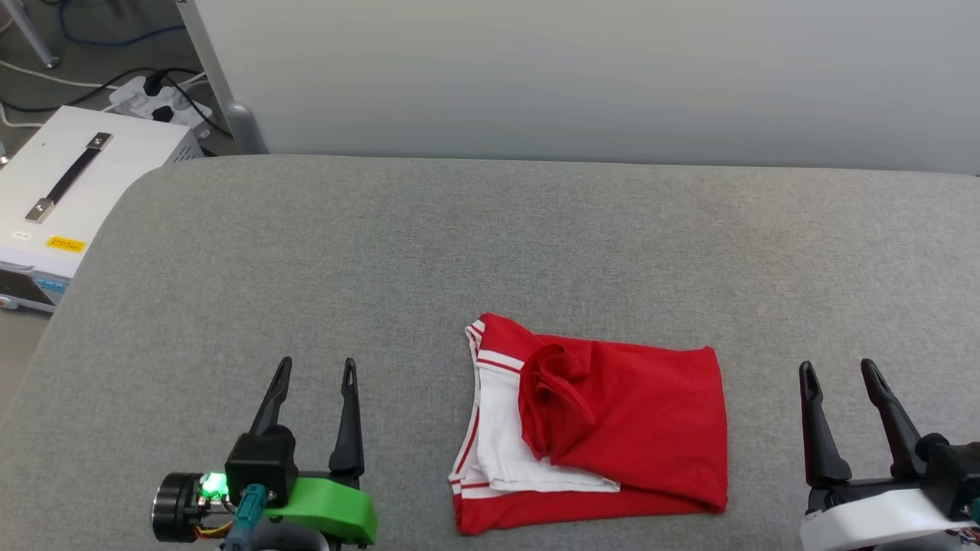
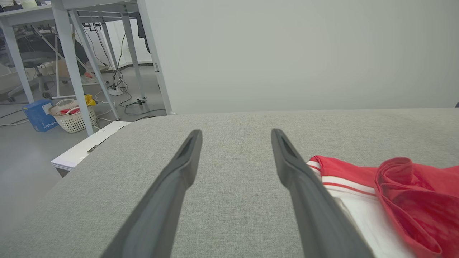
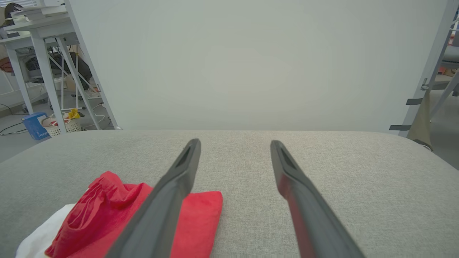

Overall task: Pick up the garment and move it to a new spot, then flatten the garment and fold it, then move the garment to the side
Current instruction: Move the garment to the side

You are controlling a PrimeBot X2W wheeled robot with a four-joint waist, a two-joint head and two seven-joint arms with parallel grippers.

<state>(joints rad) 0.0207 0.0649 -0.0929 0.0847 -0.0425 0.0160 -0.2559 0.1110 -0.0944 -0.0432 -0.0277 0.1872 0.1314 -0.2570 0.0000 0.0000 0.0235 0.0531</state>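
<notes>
The garment [image 1: 612, 428] lies folded into a rough rectangle on the grey padded table [image 1: 490, 252], near its front edge. Red cloth covers most of it, with a white sleeve and red-white striped trim showing at its left side. My left gripper [image 1: 315, 371] stands open to the left of the garment, nothing between its fingers. My right gripper [image 1: 836, 369] stands open to the right of it, also holding nothing. In the left wrist view the garment [image 2: 376, 193] lies to the right of the open left gripper [image 2: 235, 134]. In the right wrist view the garment [image 3: 107, 215] lies left of the open right gripper [image 3: 233, 143].
A white equipment case [image 1: 69, 191] with a black handle stands off the table's left edge, with a power strip [image 1: 157, 96] and cables behind it. A pale wall panel [image 1: 582, 76] runs along the table's far side. Desk legs and a basket [image 2: 73, 116] stand on the floor beyond.
</notes>
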